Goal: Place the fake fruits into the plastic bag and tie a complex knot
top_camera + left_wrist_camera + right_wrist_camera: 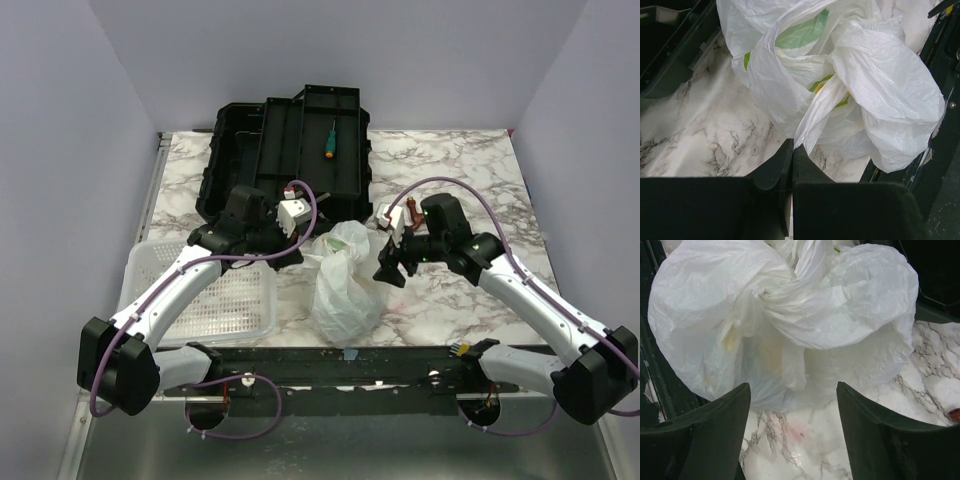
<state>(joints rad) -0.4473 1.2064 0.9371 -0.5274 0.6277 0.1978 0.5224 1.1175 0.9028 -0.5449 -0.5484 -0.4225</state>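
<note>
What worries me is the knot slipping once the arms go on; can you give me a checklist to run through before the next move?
1. Left pincer shut on a strip of the plastic bag: ok.
2. Right pincer open and holding nothing, with the bag just ahead of it: ok.
3. Knot twisted at the bag's neck: present, but cannot tell whether it is tight.
4. Bag resting on the table between the two arms: ok.
5. Fake fruits inside the bag: cannot tell; only green and yellowish patches show through the plastic.
</note>
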